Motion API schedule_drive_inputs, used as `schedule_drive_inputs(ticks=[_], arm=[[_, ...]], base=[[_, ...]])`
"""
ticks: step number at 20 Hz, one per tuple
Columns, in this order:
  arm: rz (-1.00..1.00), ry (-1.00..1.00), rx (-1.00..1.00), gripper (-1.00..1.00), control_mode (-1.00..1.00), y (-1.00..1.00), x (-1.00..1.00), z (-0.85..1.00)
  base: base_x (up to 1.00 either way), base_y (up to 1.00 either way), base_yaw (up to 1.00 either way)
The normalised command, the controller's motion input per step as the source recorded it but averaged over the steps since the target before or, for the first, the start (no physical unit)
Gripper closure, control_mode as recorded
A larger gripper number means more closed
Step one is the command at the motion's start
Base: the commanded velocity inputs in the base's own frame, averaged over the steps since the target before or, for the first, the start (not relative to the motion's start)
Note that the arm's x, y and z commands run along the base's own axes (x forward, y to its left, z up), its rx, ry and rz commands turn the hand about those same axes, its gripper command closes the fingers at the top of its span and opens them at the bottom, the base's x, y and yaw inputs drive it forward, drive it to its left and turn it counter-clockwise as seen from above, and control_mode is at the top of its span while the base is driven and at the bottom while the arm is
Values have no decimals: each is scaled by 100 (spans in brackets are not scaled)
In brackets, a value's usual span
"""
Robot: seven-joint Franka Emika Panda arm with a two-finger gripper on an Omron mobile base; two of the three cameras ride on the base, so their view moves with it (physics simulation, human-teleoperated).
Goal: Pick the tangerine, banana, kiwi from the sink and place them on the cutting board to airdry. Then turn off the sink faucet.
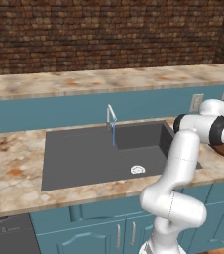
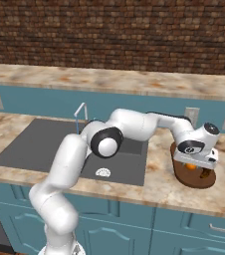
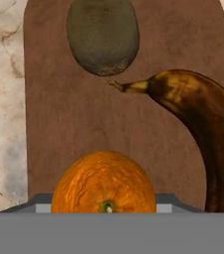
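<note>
Risk now sits mostly with the tangerine (image 3: 104, 182): it is round, and it lies at the near end of the board (image 3: 74, 124) right under the gripper (image 2: 200, 168), so a careless lift or a sideways drag of the fingers could nudge it and set it rolling off onto the worktop (image 2: 159, 184). From the hand view the orange ball fills the space where the fingertips would rise, so I cannot tell whether the jaws pinch it or have let go; they look part-way spread, about the width of the fruit. If it is gripped and the arm swings away, the fruit goes with it. The kiwi (image 3: 103, 35) lies at the far end of the board, and the banana (image 3: 198, 124) curves along one side, its stem tip just beside the kiwi; either could be knocked if the hand sweeps across. All three fruits appear to rest on the board. The sink (image 1: 84, 158) holds no fruit, just its white drain (image 1: 138, 169). The faucet (image 1: 111, 115) is running a thin blue stream, so turning it off looks to be what remains, and reaching there means a long swing over the basin.
</note>
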Motion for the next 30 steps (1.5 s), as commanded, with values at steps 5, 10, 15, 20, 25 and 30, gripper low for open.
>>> schedule_drive_inputs(ticks=[5, 10, 15, 20, 25, 30], arm=[[0, 5, 0, 100, -100, 0, 8, -27], [0, 4, 0, 100, -100, 0, 8, -23], [0, 2, 0, -100, -100, 0, -1, -11], [0, -1, 0, -100, -100, 9, -19, 10], [1, -3, 0, -100, -100, 28, -22, 19], [3, -6, 0, -100, -100, 49, -21, 33]], base=[[0, 0, 0], [0, 0, 0], [0, 0, 0], [0, 0, 0], [0, 0, 0], [0, 0, 0]])
